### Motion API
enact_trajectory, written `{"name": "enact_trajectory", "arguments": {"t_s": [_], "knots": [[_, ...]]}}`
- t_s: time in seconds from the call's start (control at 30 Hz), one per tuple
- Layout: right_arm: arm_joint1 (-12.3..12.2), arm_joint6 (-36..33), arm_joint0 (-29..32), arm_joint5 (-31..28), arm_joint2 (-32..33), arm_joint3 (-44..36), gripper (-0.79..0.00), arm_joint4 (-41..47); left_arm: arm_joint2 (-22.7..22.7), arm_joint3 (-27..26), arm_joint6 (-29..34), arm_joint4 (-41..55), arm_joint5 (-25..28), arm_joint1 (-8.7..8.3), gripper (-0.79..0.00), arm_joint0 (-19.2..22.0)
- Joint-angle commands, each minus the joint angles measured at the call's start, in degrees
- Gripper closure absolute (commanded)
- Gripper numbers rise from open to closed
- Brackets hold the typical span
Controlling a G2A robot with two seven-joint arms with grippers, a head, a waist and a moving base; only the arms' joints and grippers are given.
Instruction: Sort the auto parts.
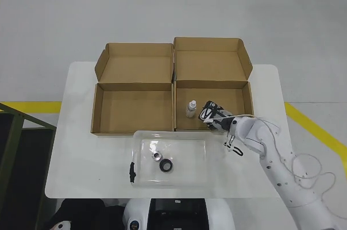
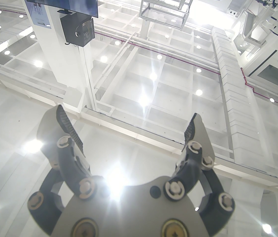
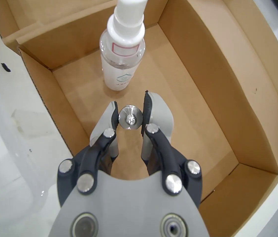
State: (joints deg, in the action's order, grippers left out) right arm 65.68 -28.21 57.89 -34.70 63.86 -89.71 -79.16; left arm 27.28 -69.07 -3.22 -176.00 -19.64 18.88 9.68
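Silver metal disc (image 3: 130,120), small, round and shiny with a centre stud, is pinched by its rim in the right jaws, nearly closed, flat face up. It hangs above the right cardboard box (image 3: 203,99), just right of the upright spray bottle (image 3: 124,50). Left jaws gape wide, empty, pointed at the ceiling.

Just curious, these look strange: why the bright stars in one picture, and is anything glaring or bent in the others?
Left wrist view: ceiling lamps flare into stars, one beside the base of the open left gripper. Right wrist view: the cardboard box walls look bowed, and the round metal part held by the right gripper glints. Top view: even light on the table.
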Motion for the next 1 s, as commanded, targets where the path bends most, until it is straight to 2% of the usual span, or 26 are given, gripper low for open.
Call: {"name": "enact_trajectory", "arguments": {"t_s": [0.0,0.1,0.23,0.3,0.37,0.57,0.63,0.87,0.97], "knots": [[0.13,-0.23,-0.46,0.17,-0.56,0.66,-0.018,0.06,0.0,0.0,0.0,0.0,0.0,0.0,-0.785,0.0],[0.33,-0.68,-1.0,0.41,-1.36,1.57,-0.108,0.26,0.0,0.0,0.0,0.0,0.0,0.0,-0.785,0.0],[0.58,-0.85,-1.79,0.68,-2.22,2.89,-0.166,0.34,0.0,0.0,0.0,0.0,0.0,0.0,-0.785,0.0],[0.68,-0.78,-2.11,0.93,-2.51,3.43,-0.277,0.39,0.0,0.0,0.0,0.0,0.0,0.0,-0.785,0.0],[0.76,-0.81,-2.38,1.12,-2.76,3.86,-0.348,0.35,0.0,0.0,0.0,0.0,0.0,0.0,-0.785,0.0],[0.88,-0.1,-2.61,1.72,-2.74,3.44,-0.388,0.84,0.0,0.0,0.0,0.0,0.0,0.0,-0.785,0.0],[0.74,0.33,-2.19,2.0,-1.97,2.1,-0.437,0.96,0.0,0.0,0.0,0.0,0.0,0.0,-0.785,0.0],[-0.22,1.11,1.06,1.72,2.18,-5.71,-0.548,1.1,0.0,0.0,0.0,0.0,0.0,0.0,-0.785,0.0],[-0.66,1.49,3.25,1.03,3.56,-10.15,-0.557,0.44,0.0,0.0,0.0,0.0,0.0,0.0,-0.785,0.0]]}}
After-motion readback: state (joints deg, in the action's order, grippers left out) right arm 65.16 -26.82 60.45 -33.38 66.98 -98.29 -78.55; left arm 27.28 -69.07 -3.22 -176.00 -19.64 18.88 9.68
